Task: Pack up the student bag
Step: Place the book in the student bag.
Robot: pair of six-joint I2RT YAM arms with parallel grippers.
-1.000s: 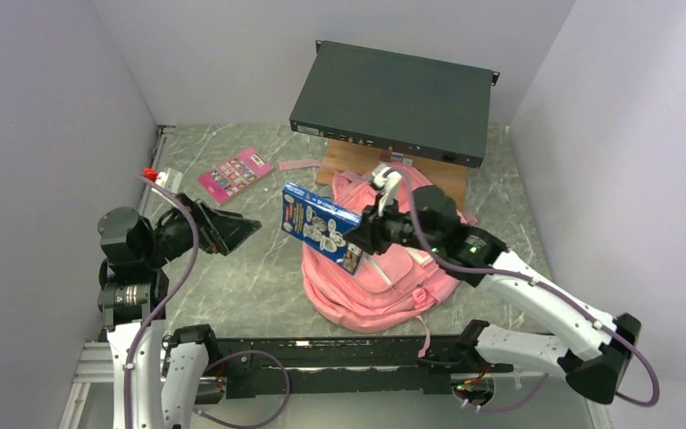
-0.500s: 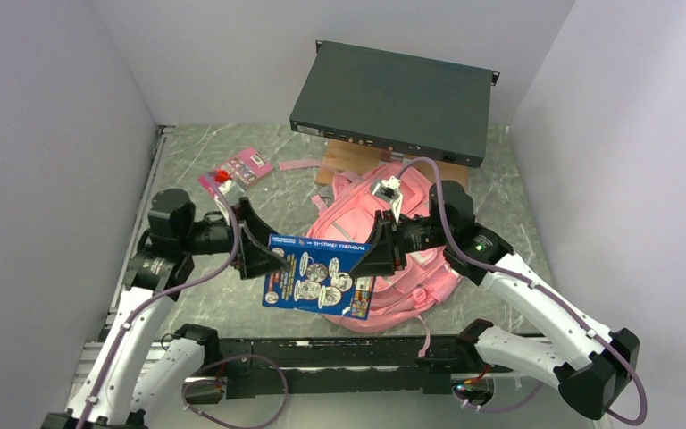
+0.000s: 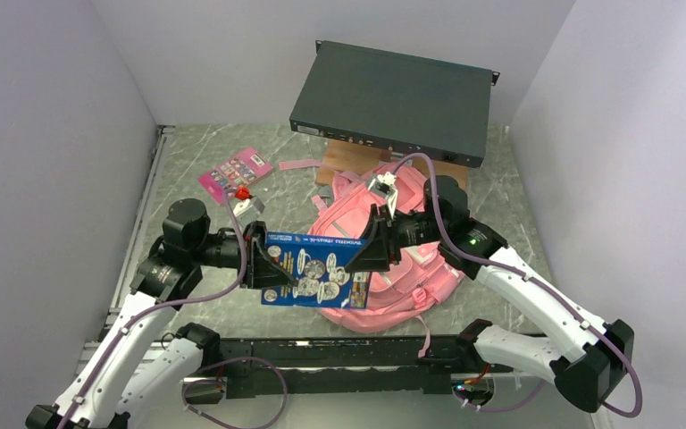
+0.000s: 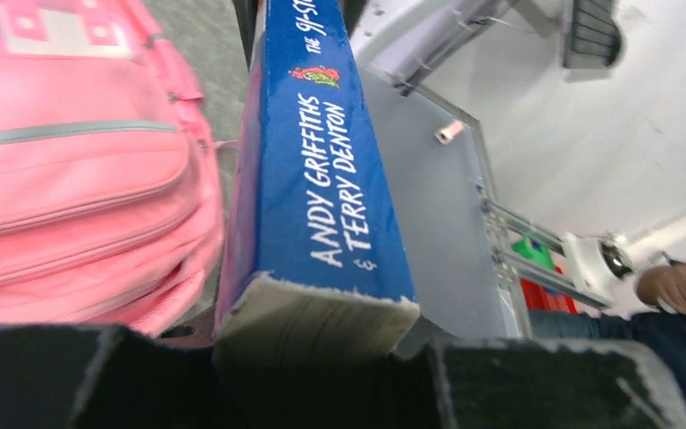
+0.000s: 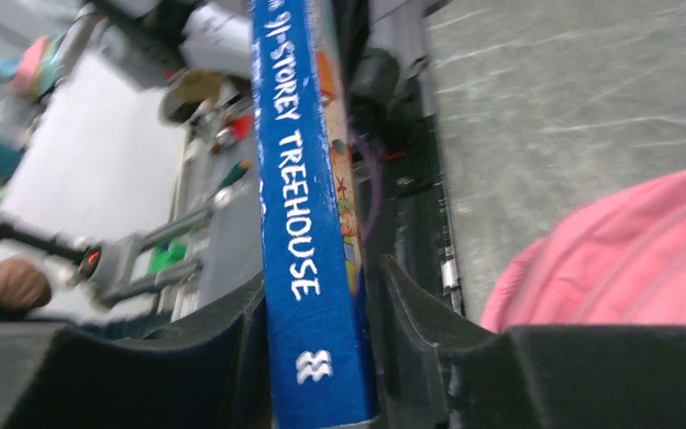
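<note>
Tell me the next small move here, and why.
Probably keep opening the right gripper, leaving the book in the left gripper. The left is shut on one end of it, the right already opening at the other, in the air at the near side of the bag. No open compartment shows on the bag, and the right gripper is the one over it, so it seems best placed to unzip.

White left arm [image 3: 127, 347] and right arm [image 3: 538, 295], chunky black joints [image 3: 183, 223], purple cables [image 3: 411, 159], black wedge-shaped left gripper [image 3: 262, 259] and right gripper [image 3: 373, 243], lil green LED [image 3: 475, 239].
</note>
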